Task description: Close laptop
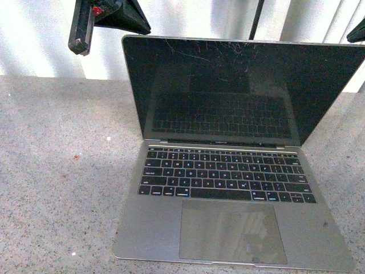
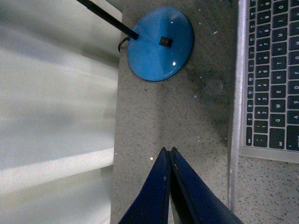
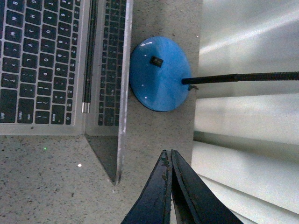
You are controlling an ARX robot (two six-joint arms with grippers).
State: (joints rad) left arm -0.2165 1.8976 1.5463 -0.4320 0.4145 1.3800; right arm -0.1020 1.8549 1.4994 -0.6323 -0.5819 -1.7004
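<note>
Laptop (image 1: pixel 228 171) front edge nearest, lid up — L claw (image 2: pixel 168 151) & R claw (image 3: pixel 169 153) pinched shut, empty, clear of lid

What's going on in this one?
Nothing is being handled yet. The slim silver-grey metal laptop sits open on the speckled grey table, its scratched black screen raised. The left gripper and right gripper are both shut and empty, hanging off the laptop's two sides and touching nothing. A round blue stand base sits behind the lid.
</note>
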